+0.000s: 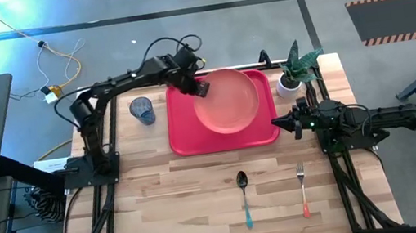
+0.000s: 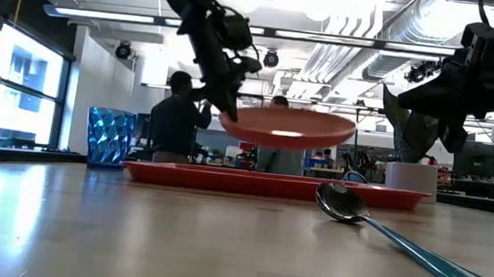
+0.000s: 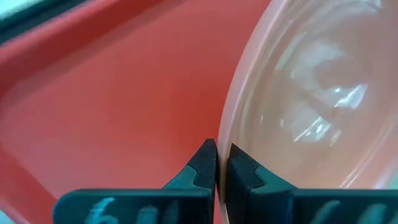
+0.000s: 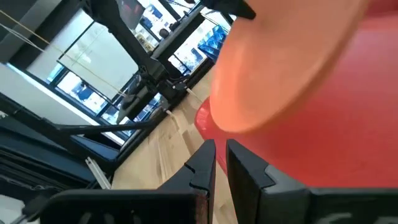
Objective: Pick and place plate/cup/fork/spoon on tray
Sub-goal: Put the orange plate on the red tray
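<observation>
The large bright red rectangular plastic tray [image 1: 181, 133] is lying at the far middle of the desk, and the round salmon-pink plastic plate [image 1: 226, 99] is hanging above its middle, looking light, stiff and slick. The thin raised rim is probably the only sound hold. The left pincer [image 1: 201, 89] is pinching that rim on the plate's left edge, while the right pincer [image 1: 282, 124] is waiting by the tray's right rim, nearly closed and empty.
</observation>
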`<action>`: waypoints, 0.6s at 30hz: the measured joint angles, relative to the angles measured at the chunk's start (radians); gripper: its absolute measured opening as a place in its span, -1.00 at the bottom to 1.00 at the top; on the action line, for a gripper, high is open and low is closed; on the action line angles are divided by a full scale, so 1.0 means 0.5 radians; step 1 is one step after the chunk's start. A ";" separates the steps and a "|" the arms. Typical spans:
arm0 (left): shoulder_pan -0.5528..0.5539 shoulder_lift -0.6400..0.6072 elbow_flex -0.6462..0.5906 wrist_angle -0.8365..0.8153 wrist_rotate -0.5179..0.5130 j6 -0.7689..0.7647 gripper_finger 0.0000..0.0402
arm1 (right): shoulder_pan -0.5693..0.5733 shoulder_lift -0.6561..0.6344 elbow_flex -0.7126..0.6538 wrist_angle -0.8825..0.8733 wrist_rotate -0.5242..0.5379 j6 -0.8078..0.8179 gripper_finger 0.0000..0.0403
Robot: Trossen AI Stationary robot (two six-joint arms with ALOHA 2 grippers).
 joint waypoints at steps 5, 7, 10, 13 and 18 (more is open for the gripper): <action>0.000 0.094 0.000 0.036 -0.004 -0.075 -1.00 | 0.000 0.000 0.000 0.000 0.000 -0.020 -0.85; 0.000 0.124 0.000 0.048 -0.011 -0.114 -1.00 | 0.000 0.000 0.000 0.000 0.000 -0.020 -0.85; 0.000 0.162 0.000 0.054 -0.015 -0.157 -1.00 | 0.000 0.000 0.000 0.000 0.000 -0.020 -0.85; 0.000 0.185 0.000 0.049 -0.016 -0.167 -1.00 | 0.000 0.001 0.000 -0.001 0.000 -0.020 -0.85; 0.008 0.193 0.000 0.009 -0.023 -0.203 -1.00 | 0.000 0.001 0.000 -0.001 -0.001 -0.020 -0.85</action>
